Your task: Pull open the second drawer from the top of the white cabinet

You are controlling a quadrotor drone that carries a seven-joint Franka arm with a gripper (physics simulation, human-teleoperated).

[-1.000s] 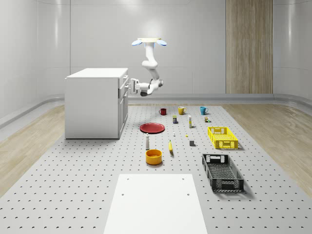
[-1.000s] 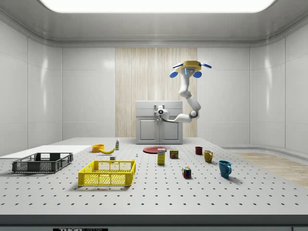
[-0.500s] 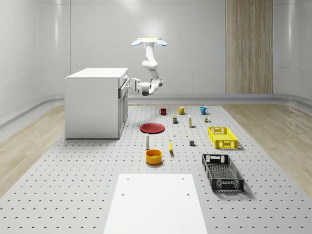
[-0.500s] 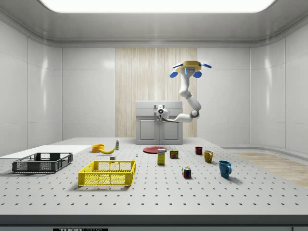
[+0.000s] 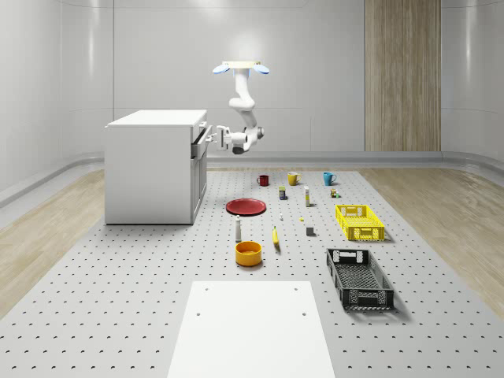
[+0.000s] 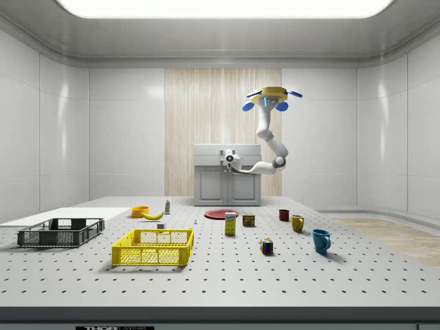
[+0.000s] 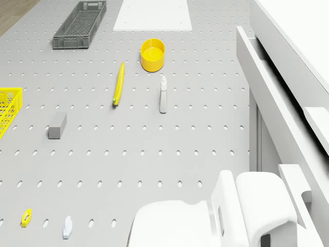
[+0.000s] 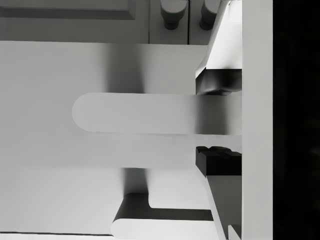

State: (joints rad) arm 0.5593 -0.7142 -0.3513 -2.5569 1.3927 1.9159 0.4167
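At three o'clock of the white cabinet in the whole-scene view, beneath the hovering drone, the gripper clamps the handle of the second drawer, which looks only partly open, with more pulling left.

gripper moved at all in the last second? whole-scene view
Yes. The gripper has shifted toward that view's right, away from the white cabinet, and a drawer now juts out with it. The drone hovers in place.
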